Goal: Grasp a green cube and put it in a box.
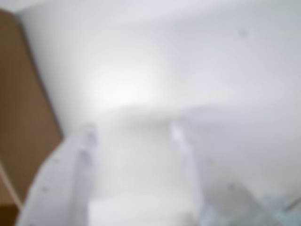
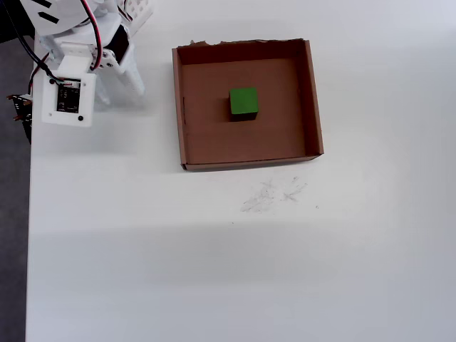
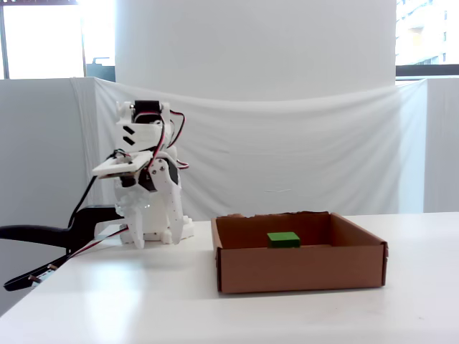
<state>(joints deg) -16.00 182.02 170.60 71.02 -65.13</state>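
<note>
The small solid bright green cube sits flat on the floor of the shallow square brown cardboard box, a little toward the far, ragged wall and near the middle from left to right in the overhead view. In the fixed view only the top of the green cube shows above the box's near wall.

It looks rigid and light, probably plastic or painted wood, with plain smooth faces that could slip a little under hard fingers but would not crush or dent. Being a cube, it has no long axis; any pair of opposite side faces would serve for a pinch. Its edges run close to parallel with the box walls in the overhead view, so it points no particular way, and jaws lined up with either wall direction would meet flat faces squarely. There is bare cardboard all round it, leaving room for fingers on each side.

The white two-finger gripper is well apart from the box, folded back by the arm's white base at the far left of the white table. In the blurred wrist view the fingers stand parted with only table between them, grasping nothing.

Judging from how things lie, the placement looks complete.
</note>
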